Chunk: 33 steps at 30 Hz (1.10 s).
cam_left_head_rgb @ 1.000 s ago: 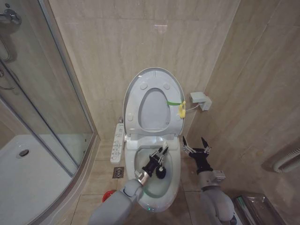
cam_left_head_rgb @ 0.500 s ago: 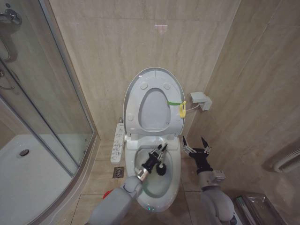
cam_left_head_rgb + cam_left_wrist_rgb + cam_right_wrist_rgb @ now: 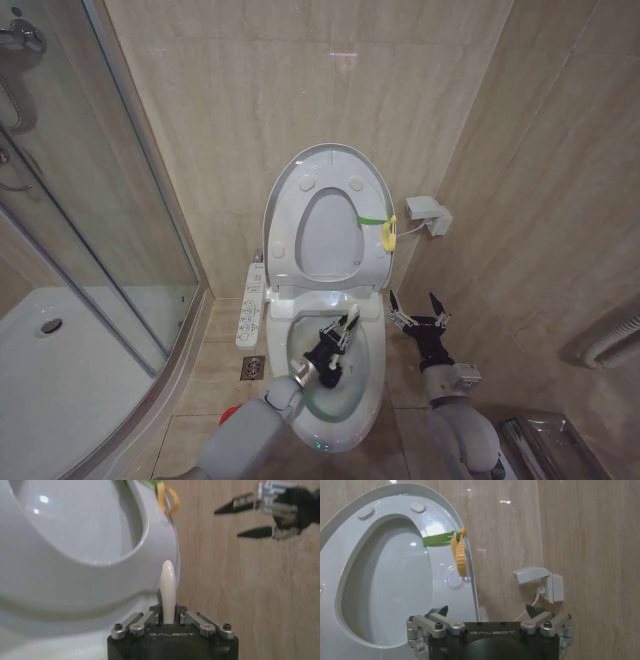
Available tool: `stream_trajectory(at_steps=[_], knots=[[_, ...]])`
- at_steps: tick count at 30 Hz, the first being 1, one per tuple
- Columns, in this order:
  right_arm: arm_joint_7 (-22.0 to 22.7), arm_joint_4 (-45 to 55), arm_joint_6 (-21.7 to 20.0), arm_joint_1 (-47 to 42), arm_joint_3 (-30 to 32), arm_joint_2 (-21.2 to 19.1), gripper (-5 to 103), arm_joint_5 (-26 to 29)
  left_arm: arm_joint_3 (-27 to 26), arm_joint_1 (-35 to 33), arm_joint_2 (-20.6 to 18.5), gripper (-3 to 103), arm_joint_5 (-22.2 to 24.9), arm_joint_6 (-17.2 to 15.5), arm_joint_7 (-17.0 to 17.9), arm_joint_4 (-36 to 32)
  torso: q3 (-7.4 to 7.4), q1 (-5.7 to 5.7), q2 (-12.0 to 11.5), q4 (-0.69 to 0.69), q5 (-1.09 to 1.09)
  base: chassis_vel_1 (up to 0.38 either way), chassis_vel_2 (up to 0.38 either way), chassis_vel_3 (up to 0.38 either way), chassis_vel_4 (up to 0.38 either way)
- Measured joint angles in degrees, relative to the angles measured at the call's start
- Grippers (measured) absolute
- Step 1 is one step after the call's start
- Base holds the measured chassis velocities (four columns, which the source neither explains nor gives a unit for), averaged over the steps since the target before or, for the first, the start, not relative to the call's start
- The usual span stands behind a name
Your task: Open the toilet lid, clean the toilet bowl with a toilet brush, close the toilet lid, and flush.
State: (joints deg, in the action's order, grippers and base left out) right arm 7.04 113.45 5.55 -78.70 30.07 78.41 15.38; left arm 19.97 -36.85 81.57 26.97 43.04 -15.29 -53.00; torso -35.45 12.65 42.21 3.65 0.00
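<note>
Overhead, beige tiled walls (image 3: 250,120); left gripper (image 3: 340,335) clamped on toilet brush (image 3: 168,588), right gripper (image 3: 420,308) spread.

My head camera looks down and forward from above at the raised toilet lid (image 3: 328,222) and both my arms. My left wrist camera sits close behind my left gripper (image 3: 169,620), facing the lid's edge and wall. My right wrist camera, behind my right gripper (image 3: 487,611), faces that same lid from near

Toilet brush (image 3: 336,352) head, perhaps dark bristles, largely hidden behind left gripper (image 3: 346,325).
</note>
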Motion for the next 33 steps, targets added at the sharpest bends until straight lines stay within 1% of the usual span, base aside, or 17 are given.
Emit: stream_trajectory(at_steps=[1,3,8,11,14,17,20,23,25,28,33], knots=[[0.0,0.0,0.0,0.0,0.0,0.0,100,0.0,-0.35,0.31,0.26,19,-0.26,0.71,0.07,-0.18,0.0,0.0,0.0,0.02,0.0,0.0,0.0,0.0,0.0],[0.0,0.0,0.0,0.0,0.0,0.0,100,0.0,-0.48,0.56,0.64,19,-0.26,0.98,0.21,-0.12,0.0,0.0,0.0,0.02,0.0,0.0,0.0,0.0,0.0],[0.0,0.0,0.0,0.0,0.0,0.0,100,0.0,0.06,0.9,2.07,19,0.66,0.93,0.52,0.87,0.0,0.0,0.0,0.02,0.0,0.0,0.0,0.0,0.0],[0.0,0.0,0.0,0.0,0.0,0.0,100,0.0,1.39,0.49,2.2,19,3.31,-0.43,0.47,0.96,0.0,0.0,0.0,0.02,0.0,0.0,0.0,0.0,0.0],[0.0,0.0,0.0,0.0,0.0,0.0,100,0.0,1.9,0.1,1.83,19,4.4,-1.22,0.27,1.01,0.0,0.0,0.0,0.0,0.0,0.0,0.0,0.0,0.0],[0.01,0.0,0.0,0.0,0.0,0.0,100,0.0,1.18,0.05,1.08,19,2.36,-1.45,0.26,1.72,0.0,0.0,0.0,0.0,0.0,0.0,0.0,0.0,0.0],[0.0,0.0,0.0,0.0,0.0,0.0,100,0.0,0.6,0.24,0.53,19,1.66,-1.44,0.69,1.33,0.0,0.0,0.0,0.0,0.0,0.0,0.0,0.0,0.0],[0.0,0.0,0.0,0.0,0.0,0.0,100,0.0,0.2,0.42,0.69,19,1.65,-1.08,1.38,0.36,0.0,0.0,0.0,0.0,0.01,0.0,0.0,0.0,0.0],[0.0,0.0,0.0,0.0,0.0,0.0,100,0.0,0.03,0.66,1.65,19,1.81,-0.38,1.71,-0.12,0.0,0.0,0.0,0.03,0.01,0.0,0.0,0.0,0.0],[0.01,0.0,0.0,0.0,0.0,0.0,100,0.0,0.5,0.68,2.7,19,2.32,-0.22,1.7,0.64,0.0,0.0,0.0,0.03,0.0,0.0,0.0,0.0,0.0],[0.0,0.0,0.0,0.0,0.0,0.0,100,0.0,2.19,0.05,2.87,19,3.04,-1.16,0.99,2.0,0.0,0.0,0.0,0.01,0.0,0.0,0.0,0.0,0.0]])
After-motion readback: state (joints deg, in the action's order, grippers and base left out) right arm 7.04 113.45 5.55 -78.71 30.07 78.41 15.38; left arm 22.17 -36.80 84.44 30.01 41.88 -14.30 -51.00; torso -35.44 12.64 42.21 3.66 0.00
